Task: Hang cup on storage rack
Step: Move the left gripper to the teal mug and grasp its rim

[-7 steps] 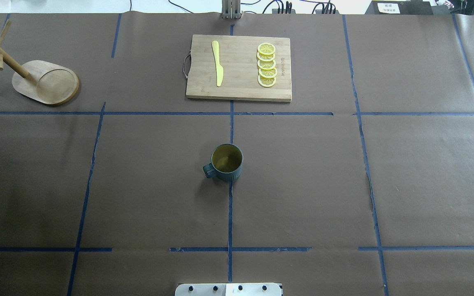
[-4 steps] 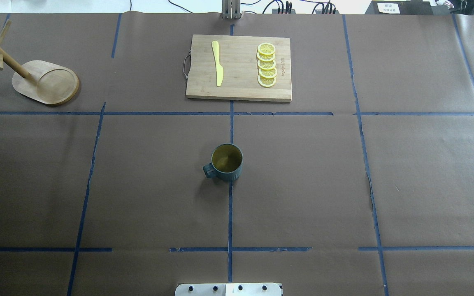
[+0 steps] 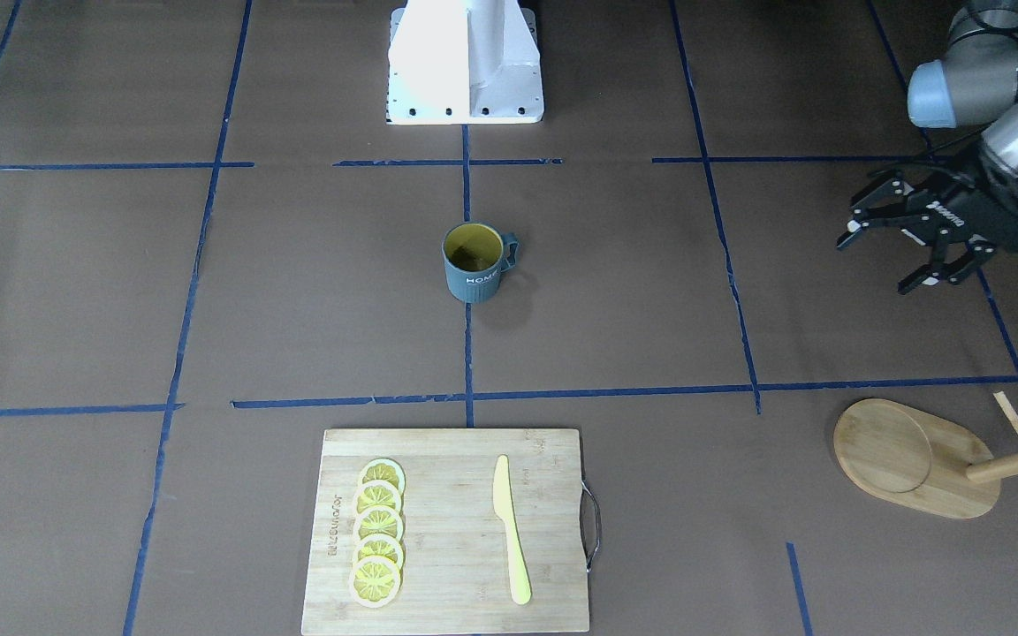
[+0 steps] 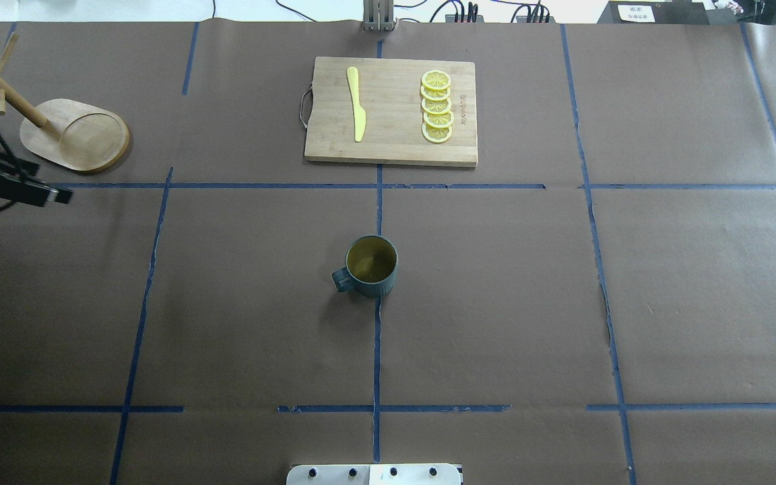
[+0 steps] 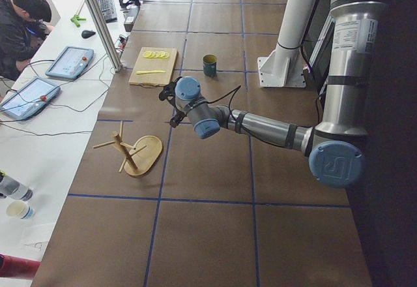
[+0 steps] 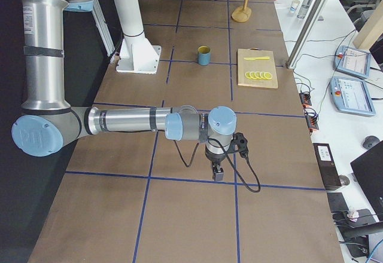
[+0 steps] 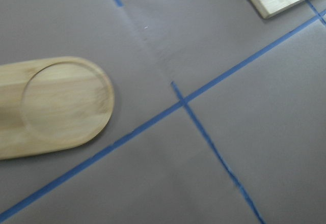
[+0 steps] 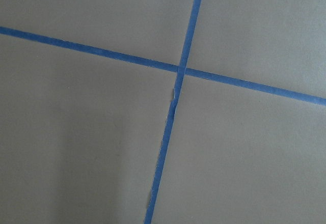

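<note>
The cup (image 4: 371,266), dark teal with a yellow inside, stands upright at the table's middle, its handle toward the robot's left; the front-facing view (image 3: 474,262) shows its "HOME" lettering. The storage rack (image 4: 75,135) stands at the far left, with its bamboo base, post and pegs; its base also fills the left of the left wrist view (image 7: 56,104). My left gripper (image 3: 876,263) is open and empty, above the table near the rack, far left of the cup. One of its fingers (image 4: 38,192) shows at the overhead view's left edge. My right gripper (image 6: 215,170) shows only in the exterior right view, far from the cup; it is open.
A bamboo cutting board (image 4: 391,145) with a metal handle lies at the far middle, bearing a yellow knife (image 4: 356,104) and several lemon slices (image 4: 436,108). The robot's white base (image 3: 465,62) is at the near edge. An operator (image 5: 19,26) sits beyond the table.
My left gripper has come into the overhead view at its left edge, just in front of the rack. The cup and rack have not moved.
</note>
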`<action>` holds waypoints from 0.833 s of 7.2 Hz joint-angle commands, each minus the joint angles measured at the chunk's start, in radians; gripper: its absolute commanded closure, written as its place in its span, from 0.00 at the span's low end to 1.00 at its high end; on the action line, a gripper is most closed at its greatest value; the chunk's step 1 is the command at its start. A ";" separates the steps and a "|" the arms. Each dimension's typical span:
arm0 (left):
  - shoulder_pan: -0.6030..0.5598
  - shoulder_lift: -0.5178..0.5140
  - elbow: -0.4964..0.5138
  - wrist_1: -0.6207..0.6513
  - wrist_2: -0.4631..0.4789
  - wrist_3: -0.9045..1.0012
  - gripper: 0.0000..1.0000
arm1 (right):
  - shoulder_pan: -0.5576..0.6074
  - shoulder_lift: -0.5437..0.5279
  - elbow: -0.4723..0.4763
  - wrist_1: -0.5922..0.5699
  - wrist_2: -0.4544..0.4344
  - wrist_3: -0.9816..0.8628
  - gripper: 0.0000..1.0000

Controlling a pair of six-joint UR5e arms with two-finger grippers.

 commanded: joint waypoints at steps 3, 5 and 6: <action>0.434 -0.164 -0.026 -0.079 0.498 -0.098 0.00 | 0.000 0.001 0.002 0.000 0.000 0.000 0.00; 0.649 -0.244 -0.017 -0.073 0.717 -0.085 0.00 | 0.000 0.004 0.005 0.000 0.001 0.001 0.00; 0.701 -0.247 -0.002 -0.074 0.742 -0.072 0.00 | 0.000 0.006 0.005 0.000 0.001 0.001 0.00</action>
